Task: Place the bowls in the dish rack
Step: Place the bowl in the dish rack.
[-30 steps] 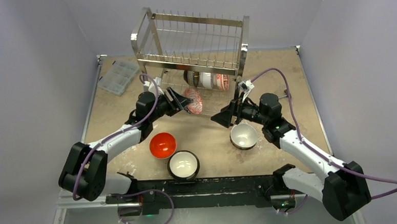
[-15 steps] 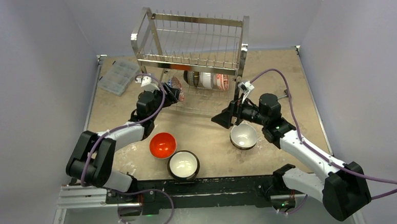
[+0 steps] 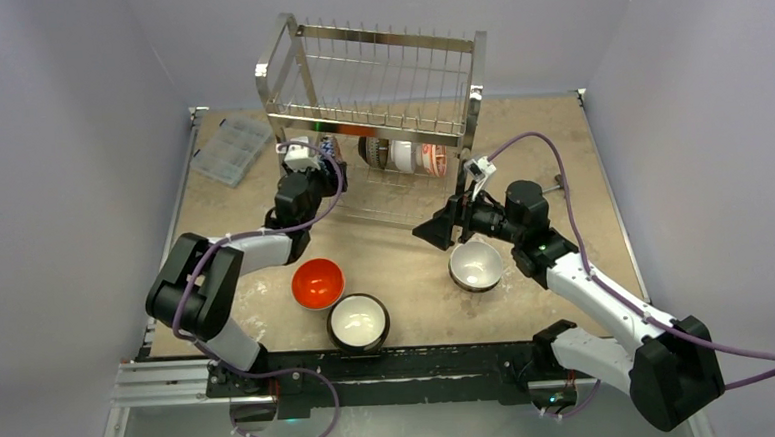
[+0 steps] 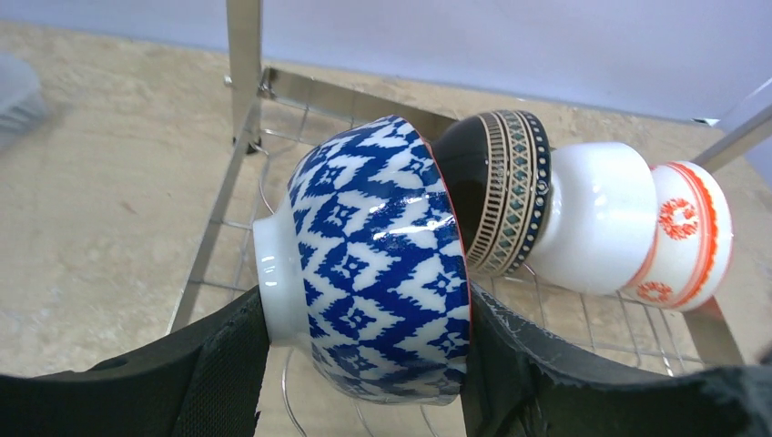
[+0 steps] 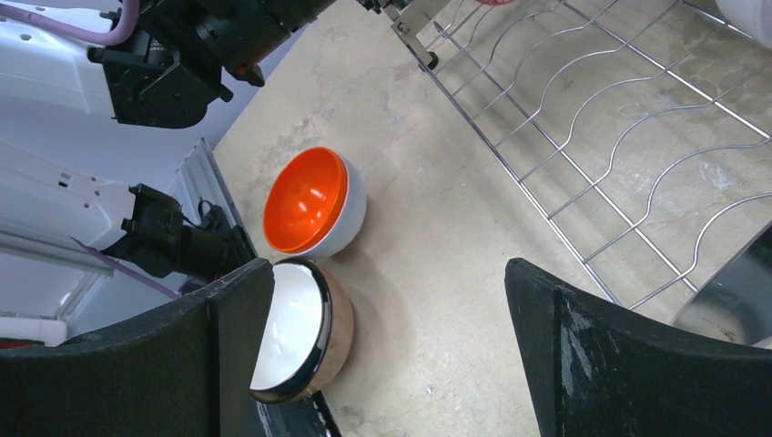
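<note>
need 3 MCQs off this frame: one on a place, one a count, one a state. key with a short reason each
1. Where is the blue-patterned bowl?
A) loose, outside the rack
B) in the left claw, at the dish rack lower tier
C) on the rack's top tier

2. How many bowls sit on the table outside the rack?
A) one
B) five
C) three

3. The right claw is:
A) open and empty
B) shut on a bowl
C) shut on a rack wire

Key:
1 B, its fingers clamp the bowl beside the dark banded bowl.
2 C, orange bowl, brown bowl, pale bowl.
3 A, nothing is held between its fingers.
</note>
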Action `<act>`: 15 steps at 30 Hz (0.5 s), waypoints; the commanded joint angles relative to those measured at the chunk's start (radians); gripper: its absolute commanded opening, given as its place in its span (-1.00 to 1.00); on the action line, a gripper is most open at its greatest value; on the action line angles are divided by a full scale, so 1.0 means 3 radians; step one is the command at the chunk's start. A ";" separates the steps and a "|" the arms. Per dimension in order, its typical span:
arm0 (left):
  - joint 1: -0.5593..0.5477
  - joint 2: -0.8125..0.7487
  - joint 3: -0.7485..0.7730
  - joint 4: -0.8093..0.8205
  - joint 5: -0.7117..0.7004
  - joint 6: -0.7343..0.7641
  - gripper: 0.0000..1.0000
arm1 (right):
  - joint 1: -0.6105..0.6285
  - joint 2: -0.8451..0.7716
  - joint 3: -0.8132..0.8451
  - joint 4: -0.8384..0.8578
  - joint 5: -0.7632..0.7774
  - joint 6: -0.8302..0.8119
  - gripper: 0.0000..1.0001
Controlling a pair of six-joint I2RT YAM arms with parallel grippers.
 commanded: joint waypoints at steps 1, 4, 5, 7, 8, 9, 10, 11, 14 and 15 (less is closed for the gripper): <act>-0.0104 0.0063 0.0192 0.0478 -0.0336 0.0580 -1.00 | 0.0006 -0.0035 0.0148 0.0007 0.0040 -0.0080 0.98; -0.0147 0.0155 0.0204 0.0599 -0.0384 0.0782 -1.00 | 0.0006 -0.0035 0.0148 -0.0006 0.0040 -0.0087 0.97; -0.0156 0.0194 0.0210 0.0641 -0.0382 0.0840 -1.00 | 0.0006 -0.0033 0.0148 -0.0007 0.0038 -0.0089 0.98; -0.0167 0.0250 0.0218 0.0709 -0.0390 0.0934 -1.00 | 0.0008 -0.0037 0.0146 -0.0013 0.0035 -0.0098 0.98; -0.0177 0.0272 0.0225 0.0737 -0.0403 0.0984 -1.00 | 0.0006 -0.0039 0.0144 -0.0016 0.0035 -0.0100 0.98; -0.0184 0.0296 0.0239 0.0765 -0.0419 0.1035 -1.00 | 0.0006 -0.0041 0.0147 -0.0024 0.0038 -0.0106 0.97; -0.0197 0.0322 0.0262 0.0786 -0.0434 0.1096 -1.00 | 0.0006 -0.0045 0.0148 -0.0029 0.0040 -0.0109 0.98; -0.0198 0.0346 0.0285 0.0799 -0.0442 0.1142 -1.00 | 0.0006 -0.0050 0.0142 -0.0032 0.0040 -0.0112 0.97; -0.0206 0.0418 0.0350 0.0838 -0.0449 0.1259 -1.00 | 0.0009 -0.0055 0.0128 -0.0030 0.0040 -0.0112 0.98; -0.0210 0.0442 0.0375 0.0851 -0.0444 0.1286 -1.00 | 0.0006 -0.0058 0.0126 -0.0029 0.0041 -0.0110 0.98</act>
